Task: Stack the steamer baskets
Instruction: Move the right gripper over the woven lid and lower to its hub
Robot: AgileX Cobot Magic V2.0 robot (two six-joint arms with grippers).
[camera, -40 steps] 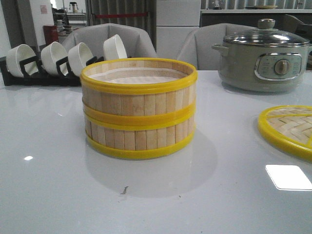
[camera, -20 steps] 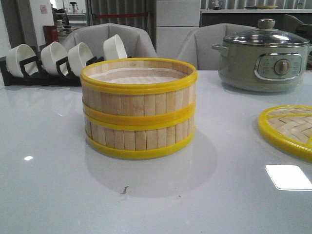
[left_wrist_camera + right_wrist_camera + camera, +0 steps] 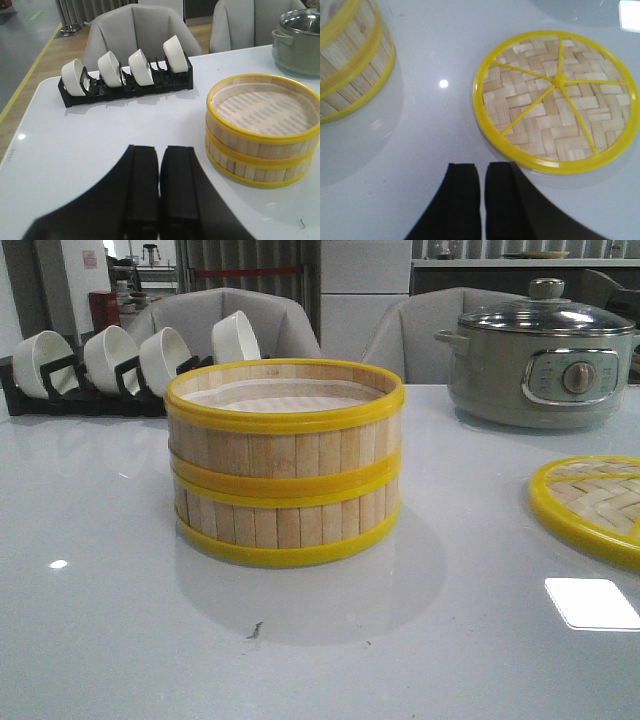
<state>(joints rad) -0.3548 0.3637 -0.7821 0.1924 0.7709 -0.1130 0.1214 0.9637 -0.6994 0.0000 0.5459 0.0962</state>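
From the front, 2 steamer baskets (image 3: 285,462) stood stacked 1 on the other at the middle of the white bench (image 3: 120,640), yellow rims lined up. A black rack (image 3: 90,390) with 4 white bowls (image 3: 107,357) sat at 10 o'clock from the stack, a grey electric pot (image 3: 542,358) with a glass lid at 2 o'clock, and a flat woven lid (image 3: 592,505) at 3 o'clock, cut off by the frame edge. Neither claw showed here.

In the left wrist view, the left claw (image 3: 159,185) hung above bare bench, its black fingers (image 3: 142,190) pressed together and holding nothing. The stacked baskets (image 3: 262,130) stood near it but apart, the bowl rack (image 3: 125,82) farther off.

In the right wrist view, the right claw (image 3: 481,200) was narrow, only a thin gap between its fingers (image 3: 463,200), and empty. The woven lid (image 3: 555,100) lay flat just beside it, not touching; part of the basket stack (image 3: 350,60) showed well apart.
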